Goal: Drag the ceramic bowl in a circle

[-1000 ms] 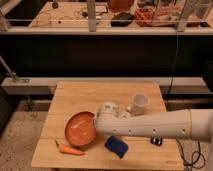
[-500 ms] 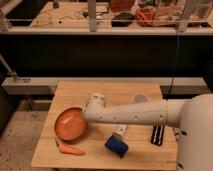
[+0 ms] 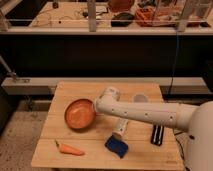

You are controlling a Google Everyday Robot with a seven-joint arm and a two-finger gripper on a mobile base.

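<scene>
Terracotta-orange and glossy inside, the ceramic bowl (image 3: 79, 114) is sitting on the left half of the wooden table (image 3: 67, 92), with a carrot (image 3: 70, 148) lying nearer the front edge and a blue block (image 3: 116, 146) to the carrot's right. Your gripper (image 3: 97, 107) is meeting the bowl at its right rim, at the end of the white arm (image 3: 150, 114) reaching in from the right. Whether it is pinching the rim or only pressing on it, I cannot tell. You are, by my reading, working mid-drag, somewhere along the circle. Next you are needing a smooth curved pull that holds the bowl flat on the wood and is steering it away from the carrot and the white cup (image 3: 140, 98) behind the arm.
</scene>
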